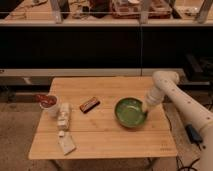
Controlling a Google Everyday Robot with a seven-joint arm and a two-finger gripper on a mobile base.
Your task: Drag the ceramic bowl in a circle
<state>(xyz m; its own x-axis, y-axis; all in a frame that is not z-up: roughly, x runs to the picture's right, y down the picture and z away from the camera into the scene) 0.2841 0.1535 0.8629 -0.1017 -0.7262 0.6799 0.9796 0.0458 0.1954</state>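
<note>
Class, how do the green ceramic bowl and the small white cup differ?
The ceramic bowl is wide and green; the white cup is smaller and narrower. The bowl looks empty; the cup holds something red. The gripper is at the bowl's rim; the cup stands apart, untouched. Both sit upright.

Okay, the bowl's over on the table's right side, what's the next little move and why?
Probably sweep the gripper, at the right rim of the ceramic bowl, toward the front edge of the table and leftward: the bowl sits near the right edge, so the arc must turn inward.
</note>
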